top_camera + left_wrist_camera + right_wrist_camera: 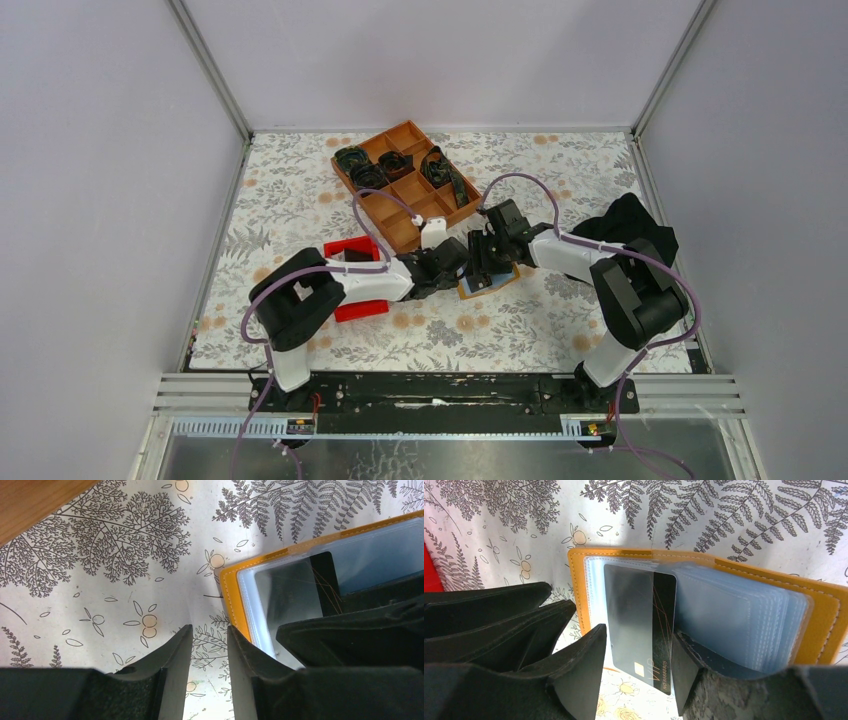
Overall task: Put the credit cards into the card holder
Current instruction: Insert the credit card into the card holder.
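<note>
While both arms meet low over the fern-print table (300, 200), the orange-brown compartment tray (412, 188) sits beyond both sets of jaws. A black cloth (635, 225) lies well off to the right of the right jaws, and the red bin (360, 308) lies to the left of the left jaws, partly under that arm. The left gripper (209, 630) has its jaws partly apart with only tablecloth in the gap. The card holder (819, 610) lies open just beside its right-hand finger. The right gripper (638, 630) holds its jaws half open, straddling the near edge of the holder. A black credit card (634, 605) stands between them, its far end over a clear sleeve and its near end sticking out. Each fingertip sits at one long edge of the card, but I cannot tell whether they squeeze it. More clear sleeves (734, 615) fan out just right of the right-hand finger.
</note>
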